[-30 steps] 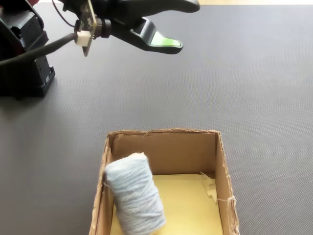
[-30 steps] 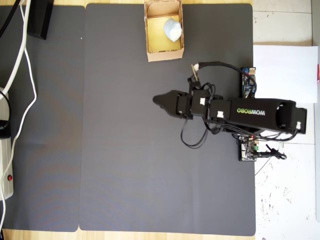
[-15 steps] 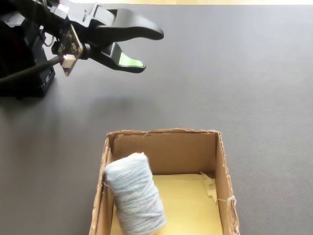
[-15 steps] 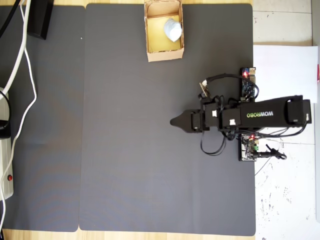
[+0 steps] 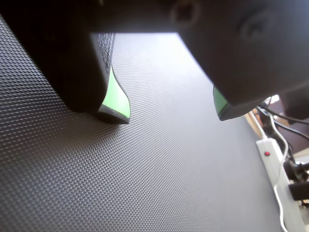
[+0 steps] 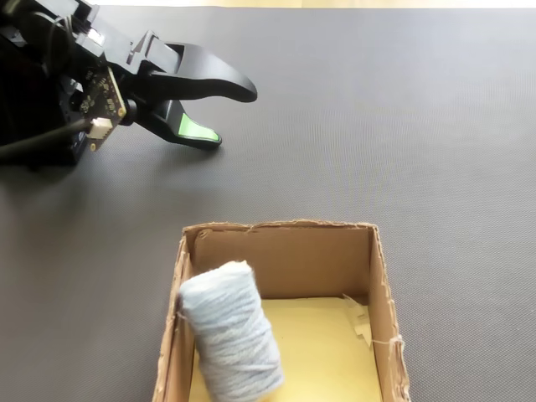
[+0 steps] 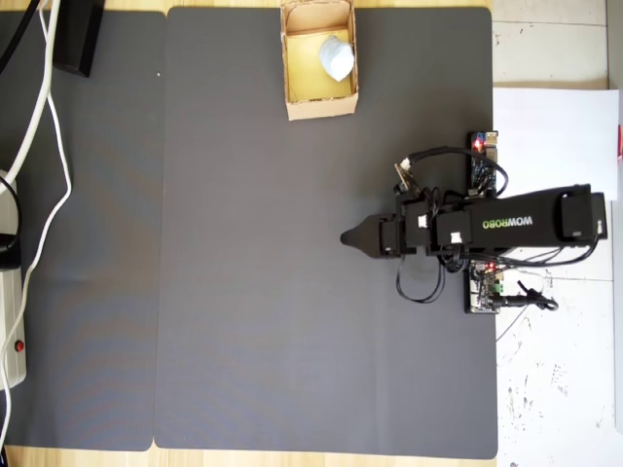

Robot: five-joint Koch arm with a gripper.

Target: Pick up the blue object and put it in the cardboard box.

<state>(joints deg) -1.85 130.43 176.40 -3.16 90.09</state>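
Note:
The blue object [image 6: 230, 331], a pale blue-white roll, lies inside the cardboard box [image 6: 280, 228] against its left wall in the fixed view. Seen from overhead, the roll [image 7: 336, 58] rests in the box [image 7: 316, 105] at the mat's far edge. My gripper [image 6: 233, 117] hovers low over the mat, well away from the box, open with green pads showing. Only bare mat lies between the fingertips of the gripper [image 5: 170, 115] in the wrist view. From overhead the gripper [image 7: 346, 237] points left from the arm.
A dark textured mat [image 7: 292, 292] covers the table. A white power strip [image 7: 12, 321] with cables lies along the left edge, also visible in the wrist view [image 5: 270, 159]. Circuit boards [image 7: 482, 161] and wires sit by the arm's base.

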